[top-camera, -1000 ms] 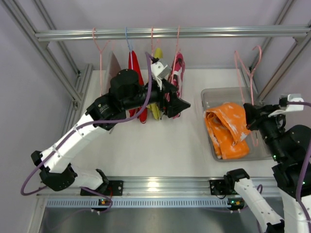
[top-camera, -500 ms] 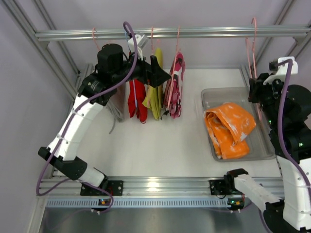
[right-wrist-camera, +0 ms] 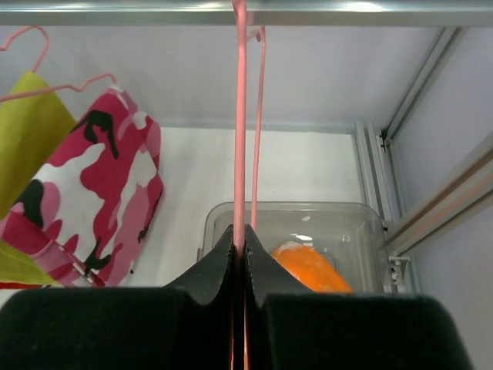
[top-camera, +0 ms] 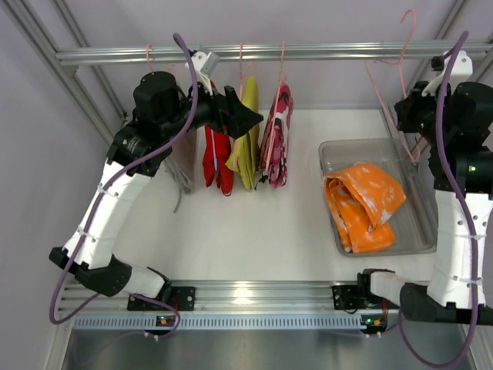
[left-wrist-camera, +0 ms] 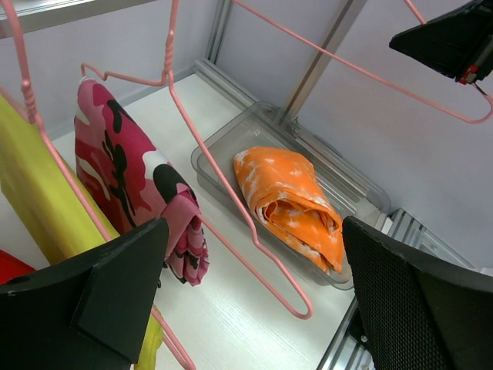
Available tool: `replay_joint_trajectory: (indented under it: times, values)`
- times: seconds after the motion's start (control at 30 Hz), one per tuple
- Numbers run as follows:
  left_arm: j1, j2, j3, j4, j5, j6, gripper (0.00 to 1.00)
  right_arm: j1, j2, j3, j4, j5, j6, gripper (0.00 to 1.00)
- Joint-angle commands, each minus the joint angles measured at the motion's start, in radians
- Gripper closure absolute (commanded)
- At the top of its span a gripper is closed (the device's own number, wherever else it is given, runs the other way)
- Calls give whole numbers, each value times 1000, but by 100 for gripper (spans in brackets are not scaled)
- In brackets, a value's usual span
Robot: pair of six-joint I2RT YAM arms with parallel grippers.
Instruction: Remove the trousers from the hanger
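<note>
Right arm raised far right, my right tool (right-wrist-camera: 239, 240) clamped on a bare pink hanger (right-wrist-camera: 240, 116). Left arm lifted, left tool (top-camera: 245, 116) spread wide beside the hanging pink camouflage trousers (top-camera: 277, 135). Orange trousers (top-camera: 362, 204) lie in the tray (top-camera: 333, 154).

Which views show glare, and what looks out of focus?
Top external: bright glare on the front rail. Right wrist: the right gripper, shut on a pink hanger, looks dark and soft; the camouflage trousers are sharp. Left wrist: the orange trousers are crisp.
</note>
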Motion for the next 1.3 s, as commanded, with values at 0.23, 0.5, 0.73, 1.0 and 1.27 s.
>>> replay_joint_trajectory:
  times: [0.23,0.5,0.73,1.0,1.27]
  values:
    - [31,-37,-40,42,3,-1,1,-461,24,-1,27,-460,-84,100]
    - [48,-34,-53,38,13,-6,1,-751,120,-24,18,-810,-268,100]
    - [56,-38,-77,44,10,-12,1,-784,214,-14,67,-857,-304,100]
    - [60,-35,-89,50,13,-18,1,-784,269,-2,167,-828,-225,100]
    - [63,-26,-89,52,18,-21,1,-784,327,12,145,-817,-268,98]
